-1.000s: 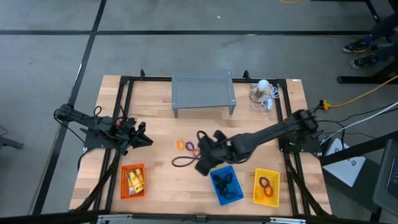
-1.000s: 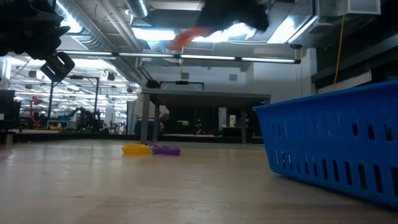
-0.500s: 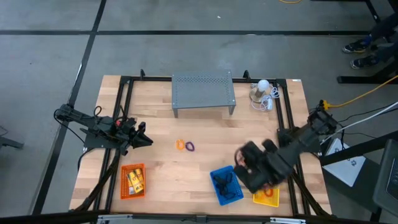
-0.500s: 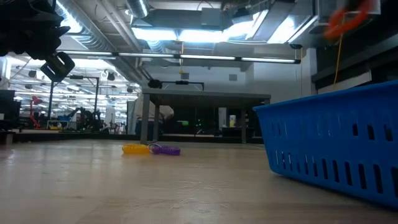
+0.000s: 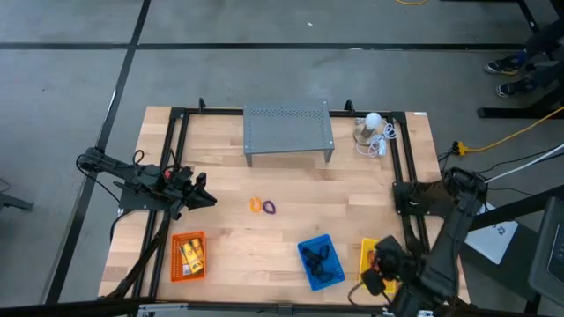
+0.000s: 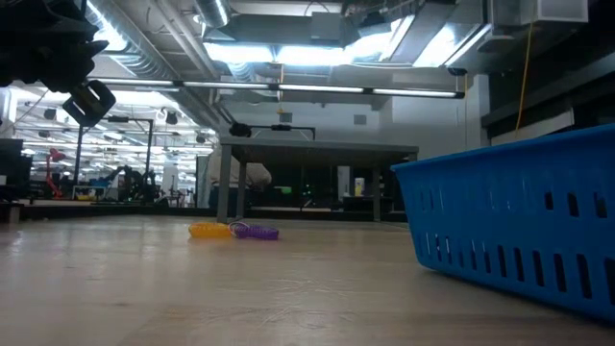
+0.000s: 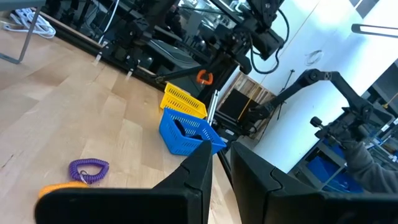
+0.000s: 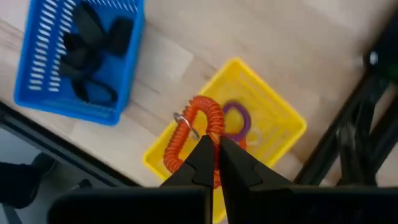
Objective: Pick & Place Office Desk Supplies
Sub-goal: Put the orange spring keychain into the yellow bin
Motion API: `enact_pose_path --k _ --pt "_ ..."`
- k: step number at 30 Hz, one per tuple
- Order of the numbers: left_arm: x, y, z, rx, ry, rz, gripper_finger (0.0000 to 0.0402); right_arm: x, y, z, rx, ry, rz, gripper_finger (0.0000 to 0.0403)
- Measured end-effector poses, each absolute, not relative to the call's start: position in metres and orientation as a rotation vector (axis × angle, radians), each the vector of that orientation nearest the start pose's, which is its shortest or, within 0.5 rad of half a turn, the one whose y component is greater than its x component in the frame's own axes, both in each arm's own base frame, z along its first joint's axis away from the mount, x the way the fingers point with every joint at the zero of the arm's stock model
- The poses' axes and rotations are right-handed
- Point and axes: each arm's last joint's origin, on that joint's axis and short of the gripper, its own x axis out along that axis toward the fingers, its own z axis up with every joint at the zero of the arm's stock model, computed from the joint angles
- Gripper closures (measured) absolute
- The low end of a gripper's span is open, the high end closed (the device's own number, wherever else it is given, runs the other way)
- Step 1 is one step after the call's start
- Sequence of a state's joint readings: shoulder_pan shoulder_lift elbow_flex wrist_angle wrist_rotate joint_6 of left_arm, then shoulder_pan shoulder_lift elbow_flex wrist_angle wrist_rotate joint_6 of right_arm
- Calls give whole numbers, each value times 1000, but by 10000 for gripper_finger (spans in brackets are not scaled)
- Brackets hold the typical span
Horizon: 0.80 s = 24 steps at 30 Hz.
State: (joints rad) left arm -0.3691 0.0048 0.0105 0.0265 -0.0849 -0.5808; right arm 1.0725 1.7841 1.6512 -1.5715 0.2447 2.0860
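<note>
Orange coil loop (image 8: 198, 135) pinched above yellow basket (image 8: 283, 118).

We see even overhead light across the wooden table (image 5: 220, 233), with only soft, short shadows beside the baskets. In the low view, ceiling light panels (image 6: 288, 53) glare white while the blue basket (image 6: 519, 226) looms close. In both wrist views the near fingers (image 8: 208, 165) are dark and soft-edged, and the yellow basket (image 8: 273, 118) beyond the right jaws is slightly blurred.
</note>
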Motion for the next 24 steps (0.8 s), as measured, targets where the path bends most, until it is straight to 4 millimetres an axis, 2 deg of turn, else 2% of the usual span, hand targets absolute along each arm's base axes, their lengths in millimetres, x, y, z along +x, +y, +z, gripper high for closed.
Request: enact_pose_path --k 4,7,12,21,24 --pt "92 -33 169 -584 52 -285 347 139 280 278 672 1172 -914 394" --pt "92 -33 169 -584 52 -285 347 133 279 254 654 1252 -960 395" --pt "92 -33 169 -584 52 -285 347 131 277 220 666 1261 -954 395" --pt "92 -33 169 -584 52 -285 347 128 276 178 743 1273 -874 396" --pt "92 -33 169 -584 52 -286 347 127 273 172 735 1271 -882 389"
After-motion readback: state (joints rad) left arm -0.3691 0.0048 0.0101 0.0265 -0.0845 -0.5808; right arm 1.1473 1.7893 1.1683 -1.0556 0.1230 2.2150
